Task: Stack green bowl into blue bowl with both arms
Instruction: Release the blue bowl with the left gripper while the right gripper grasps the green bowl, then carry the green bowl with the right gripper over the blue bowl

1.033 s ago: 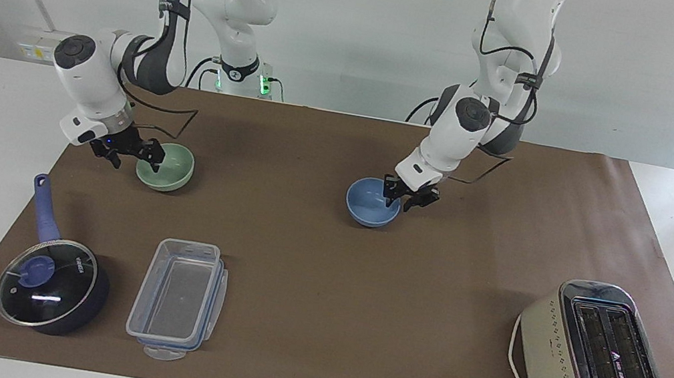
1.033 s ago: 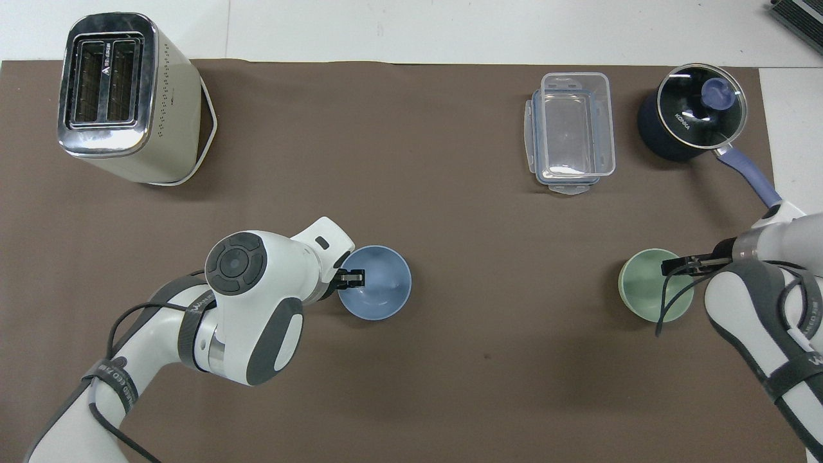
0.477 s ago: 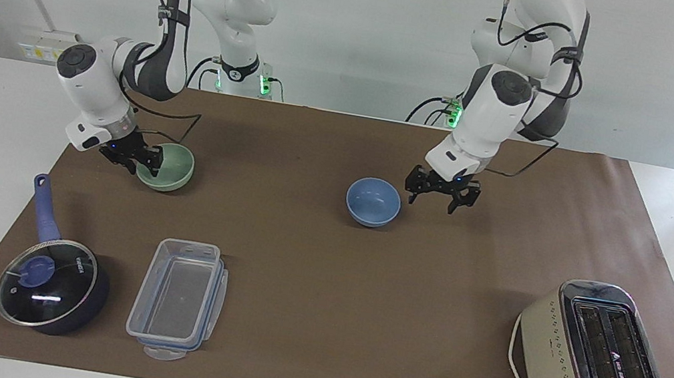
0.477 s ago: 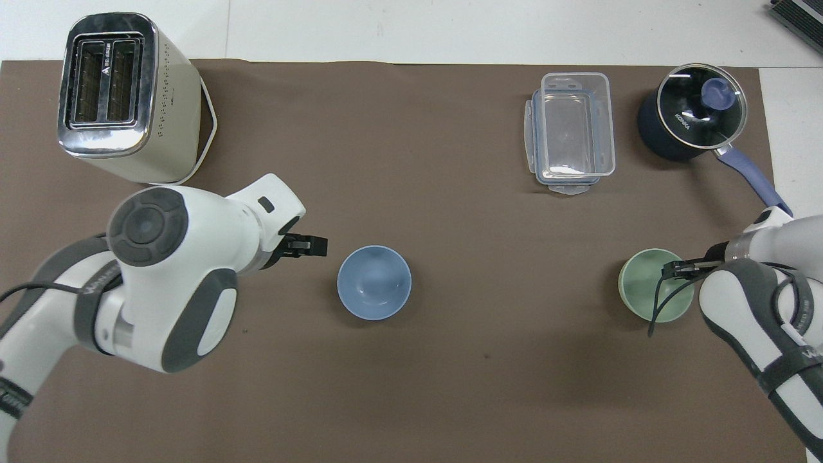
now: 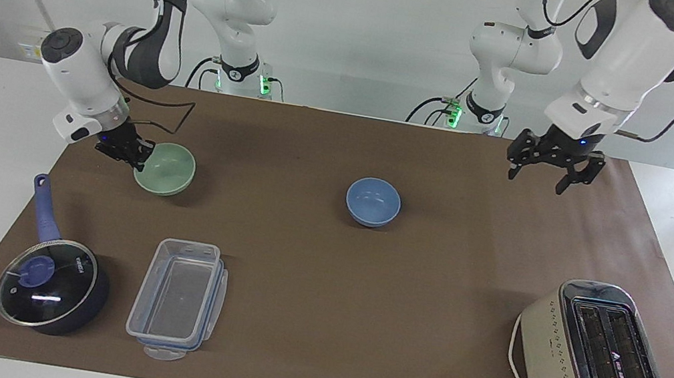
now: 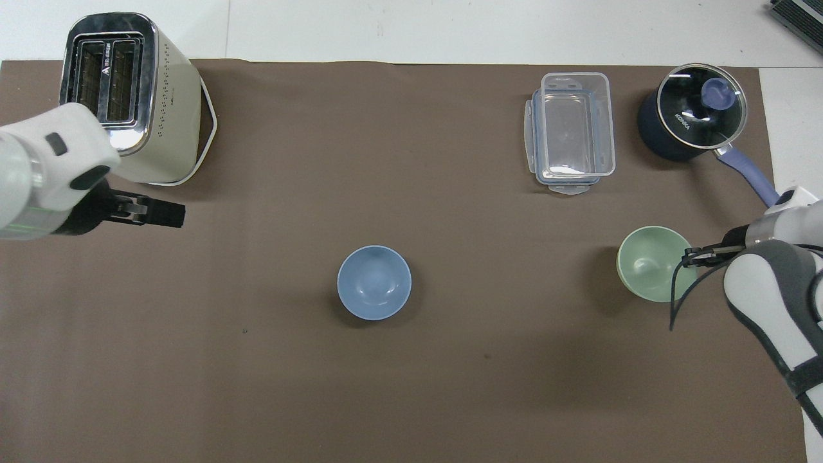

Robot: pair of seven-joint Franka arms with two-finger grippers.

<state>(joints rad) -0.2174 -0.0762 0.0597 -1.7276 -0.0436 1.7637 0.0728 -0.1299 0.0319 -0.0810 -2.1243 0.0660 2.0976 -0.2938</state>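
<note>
Two bowls: my right gripper [image 5: 138, 157] pinches the green bowl [image 5: 165, 169] by its rim — blue bowl [image 5: 373, 202] lies toward the left arm's end; left gripper [image 5: 548, 170] backs away, spread.

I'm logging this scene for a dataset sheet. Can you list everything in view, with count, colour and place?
green bowl: one, pale green, right arm's end, right gripper on its rim.
blue bowl: one, periwinkle, mid-table.
saucepan: one, dark blue, glass lid, farther from the robots than the green bowl.
plastic container: one, clear, beside the saucepan.
toaster: one, cream and chrome, left arm's end.
paper cover: one, brown, across the table.
right gripper: black, shut on the green bowl.
left gripper: black, open, raised over the paper cover.
</note>
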